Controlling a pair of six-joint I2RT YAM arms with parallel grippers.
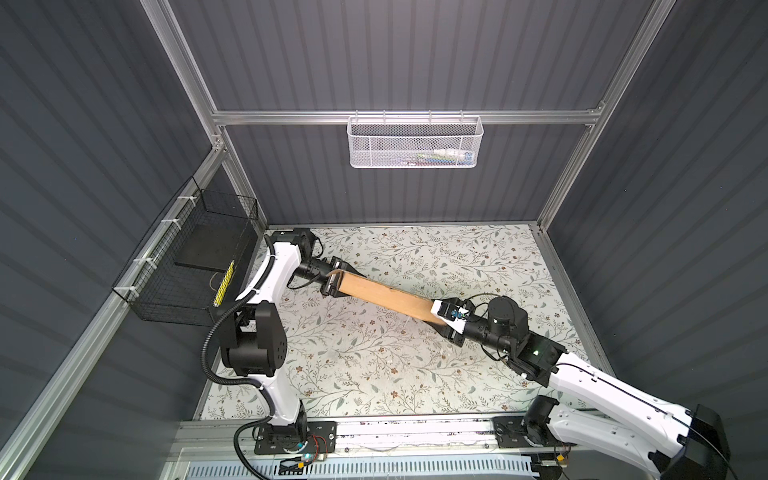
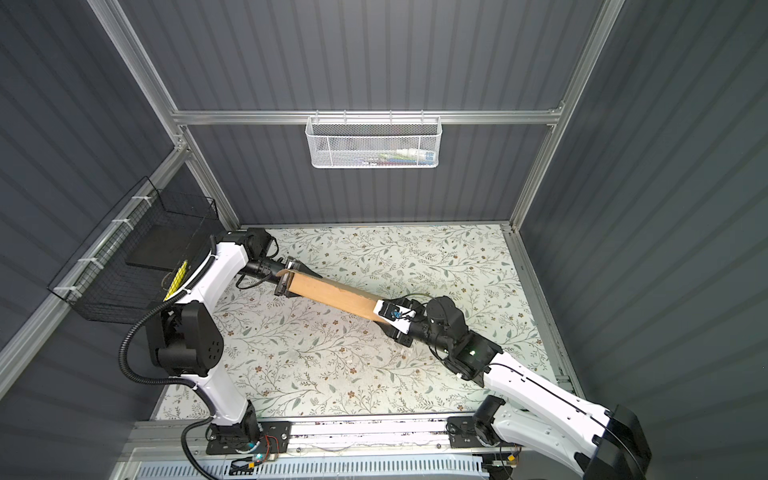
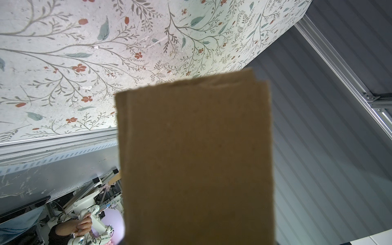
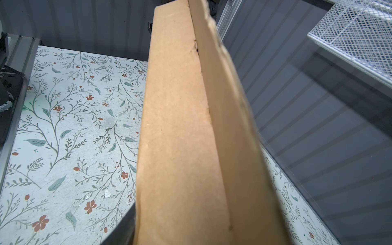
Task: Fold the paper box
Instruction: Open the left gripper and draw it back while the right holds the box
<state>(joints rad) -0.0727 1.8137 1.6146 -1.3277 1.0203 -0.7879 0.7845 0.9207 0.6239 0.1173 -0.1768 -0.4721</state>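
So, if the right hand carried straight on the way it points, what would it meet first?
The paper box: its end sits between the jaws of the right hand. Pushing on would likely drive the box lengthwise into the left hand gripping the far end, judging by both top views.

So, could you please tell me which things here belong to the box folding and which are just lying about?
Belongs to the job: paper box, gripped at its ends by the left tool and right tool.
Just lying about: white mesh basket on the back rail; black wire basket at the left wall.
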